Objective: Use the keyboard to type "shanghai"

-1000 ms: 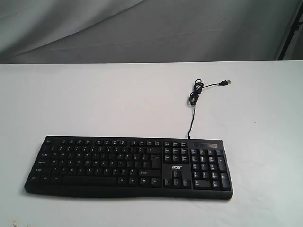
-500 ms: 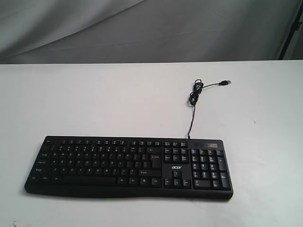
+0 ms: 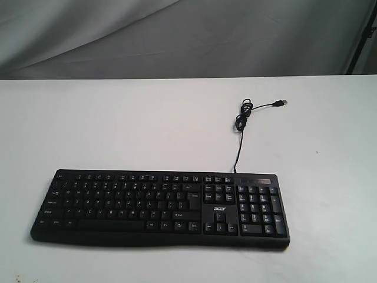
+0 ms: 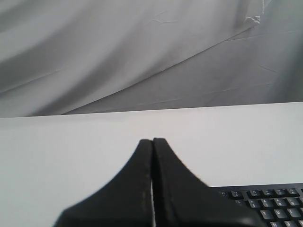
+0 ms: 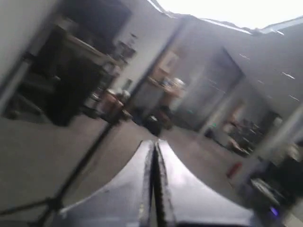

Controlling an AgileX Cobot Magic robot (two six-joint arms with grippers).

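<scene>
Two black tools, the left gripper (image 4: 152,141) and right gripper (image 5: 155,142), are each closed. The wide black plastic keyboard (image 3: 159,207) has close keys, so a tip might press two.

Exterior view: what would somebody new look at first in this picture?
Most striking is the wide black plastic keyboard, lying on the near side of the white table. Behind its right part, its thin black cable runs back to a small coil and a plug. No arm shows here; the wrist views show the left gripper and right gripper both closed.
</scene>
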